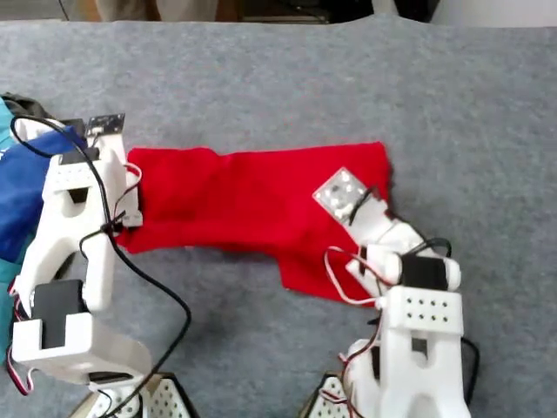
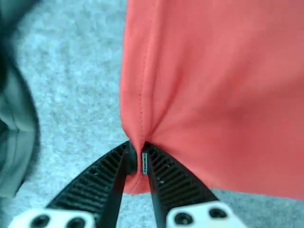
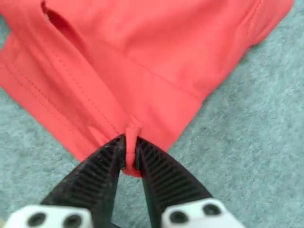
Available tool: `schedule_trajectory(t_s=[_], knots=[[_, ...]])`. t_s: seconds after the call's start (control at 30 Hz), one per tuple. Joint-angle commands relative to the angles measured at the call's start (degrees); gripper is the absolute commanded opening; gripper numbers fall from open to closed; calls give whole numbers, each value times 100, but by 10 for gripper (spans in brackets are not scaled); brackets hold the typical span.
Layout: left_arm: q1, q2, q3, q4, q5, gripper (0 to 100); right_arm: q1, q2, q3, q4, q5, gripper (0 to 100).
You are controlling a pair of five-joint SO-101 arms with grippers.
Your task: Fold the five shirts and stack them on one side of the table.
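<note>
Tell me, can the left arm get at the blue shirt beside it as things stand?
Probably not yet: the left gripper is pinched shut on the red shirt. The blue shirt lies close beside that arm with nothing between, so reach looks likely after a release.

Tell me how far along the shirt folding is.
Nothing looks stacked yet. In hand: the left pincer and right pincer each pinch an edge of the red shirt lying on the table. Remaining: folding it, then the blue shirt bunched at the table's edge.
</note>
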Motion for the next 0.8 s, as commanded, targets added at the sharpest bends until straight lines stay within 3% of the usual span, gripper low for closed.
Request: schedule_trajectory(t_s=[0.0, 0.27, 0.67, 0.7, 0.77], knots=[[299, -75, 35, -53, -35, 19, -13, -127, 110, -62, 79, 5], [607, -40, 492, -571, -26, 20, -4, -127, 163, -62, 79, 5], [281, -40, 457, -554, -70, 22, -4, -127, 189, 193, 519, 9], [281, -75, 484, -519, -105, 22, -4, -127, 224, 193, 554, 10], [325, -84, 475, -158, -826, 60, -4, -136, 295, 255, 624, 41]])
